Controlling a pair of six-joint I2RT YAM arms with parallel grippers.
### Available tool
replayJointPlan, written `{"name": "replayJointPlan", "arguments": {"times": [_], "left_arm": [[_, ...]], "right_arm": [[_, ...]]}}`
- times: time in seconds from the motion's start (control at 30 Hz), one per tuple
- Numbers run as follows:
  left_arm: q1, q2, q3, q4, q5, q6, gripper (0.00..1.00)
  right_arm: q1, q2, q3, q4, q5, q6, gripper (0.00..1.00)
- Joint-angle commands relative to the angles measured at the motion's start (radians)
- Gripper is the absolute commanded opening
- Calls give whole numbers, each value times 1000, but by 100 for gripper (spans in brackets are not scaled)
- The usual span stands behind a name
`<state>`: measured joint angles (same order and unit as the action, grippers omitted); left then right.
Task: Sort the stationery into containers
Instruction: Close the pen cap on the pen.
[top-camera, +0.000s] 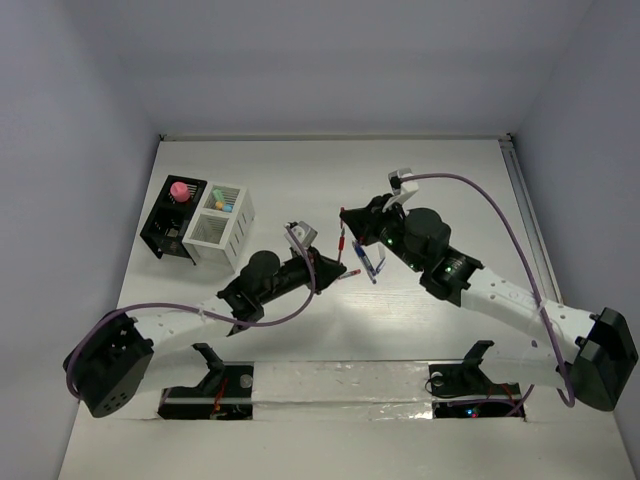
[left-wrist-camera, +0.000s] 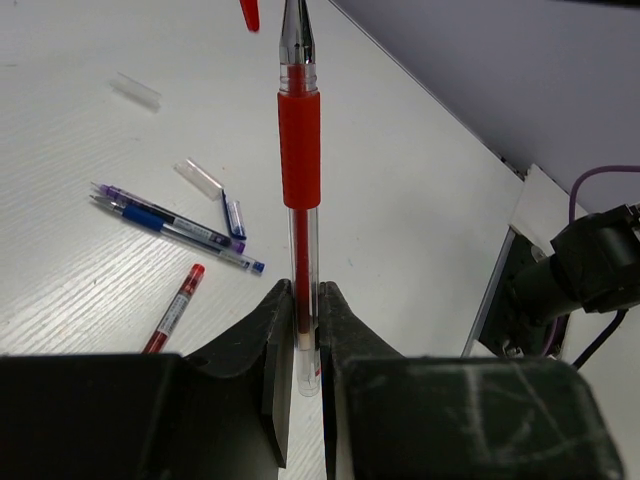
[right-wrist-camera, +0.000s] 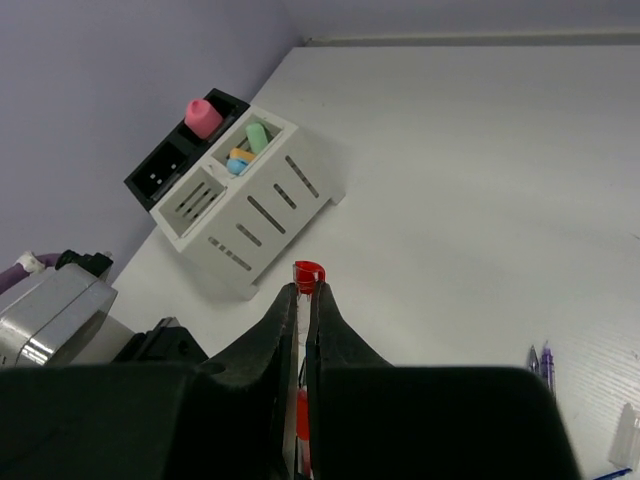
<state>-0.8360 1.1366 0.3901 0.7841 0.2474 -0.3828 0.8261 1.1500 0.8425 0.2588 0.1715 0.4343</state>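
Note:
My left gripper (left-wrist-camera: 305, 292) is shut on a red pen (left-wrist-camera: 300, 170) near its back end, and the pen sticks straight up. In the top view this gripper (top-camera: 338, 268) is at mid-table. My right gripper (right-wrist-camera: 306, 292) is shut on a red-tipped clear pen cap (right-wrist-camera: 308, 272). In the top view it (top-camera: 345, 232) is just beyond the left gripper. The cap's clear end hangs close to the pen's tip. The black box (right-wrist-camera: 165, 170) holds a pink-topped piece (right-wrist-camera: 203, 115). The white box (right-wrist-camera: 262, 215) holds mint green, orange and pale blue bits (right-wrist-camera: 245, 152).
Blue pens (left-wrist-camera: 175, 228), a red pen (left-wrist-camera: 172, 308) and clear caps (left-wrist-camera: 198, 176) lie loose on the table under the grippers. The blue pens (top-camera: 372, 262) show mid-table in the top view. The boxes (top-camera: 222, 235) stand at the far left, near the wall.

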Motion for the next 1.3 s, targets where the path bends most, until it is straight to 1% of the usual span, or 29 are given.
{"name": "replayJointPlan", "arguments": {"times": [0.0, 0.2, 0.33, 0.67, 0.73, 0.9, 1.1, 1.27], "left_arm": [[-2, 3, 47, 32, -17, 5, 0], [-2, -18, 38, 32, -53, 5, 0], [-2, -6, 47, 24, -53, 1, 0], [-2, -35, 35, 38, -71, -4, 0], [-2, -41, 35, 56, -66, -11, 0], [-2, -54, 44, 81, -60, -31, 0], [-2, -104, 64, 46, -76, -45, 0], [-2, -149, 87, 30, -71, -71, 0]], "right_arm": [[-2, -29, -14, 82, -21, 9, 0], [-2, -36, -40, 100, -30, 12, 0], [-2, -44, -54, 117, -40, 14, 0], [-2, -52, -97, 151, -61, 24, 0], [7, -46, -120, 190, -79, 35, 0], [53, -21, -163, 256, -63, 37, 0], [76, -27, -186, 243, -44, 29, 0], [87, -42, -203, 191, -53, 21, 0]]}}
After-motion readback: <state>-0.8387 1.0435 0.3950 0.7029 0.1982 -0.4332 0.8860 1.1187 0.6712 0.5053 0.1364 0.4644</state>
